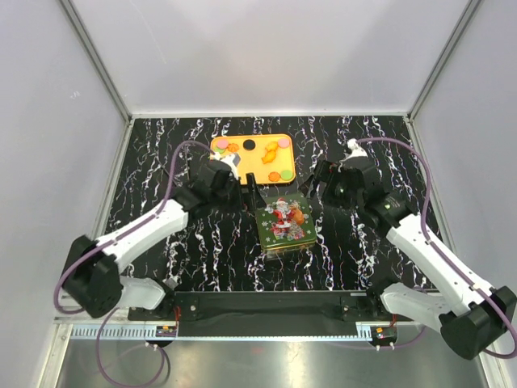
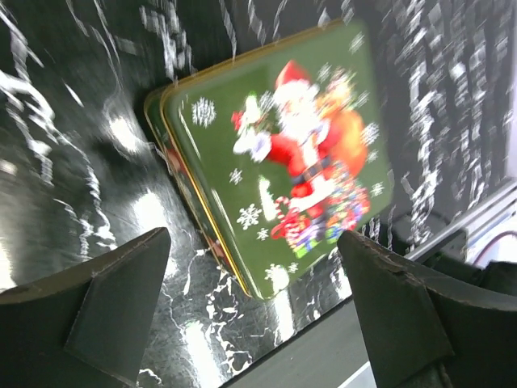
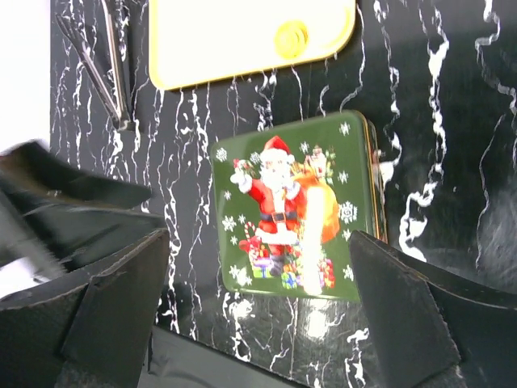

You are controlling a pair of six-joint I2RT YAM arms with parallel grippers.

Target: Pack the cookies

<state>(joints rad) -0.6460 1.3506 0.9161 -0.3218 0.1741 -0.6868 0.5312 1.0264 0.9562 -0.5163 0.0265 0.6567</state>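
Several cookies (image 1: 275, 174), orange, black and pink-green discs, lie on a yellow tray (image 1: 242, 166) at the back of the table. One orange cookie (image 3: 291, 36) shows on the tray (image 3: 210, 48) in the right wrist view. A green Santa tin (image 1: 284, 222) sits in front of the tray with its lid on. My left gripper (image 1: 242, 187) hovers open at the tin's left (image 2: 275, 162), with nothing between its fingers (image 2: 121, 299). To the right of the tin (image 3: 295, 206), my right gripper (image 1: 317, 179) is open and empty.
Metal tongs (image 3: 113, 69) lie on the black marbled table (image 1: 202, 242) left of the tray's near edge. Grey walls enclose the table on three sides. A black rail (image 1: 266, 303) runs along the near edge between the arm bases.
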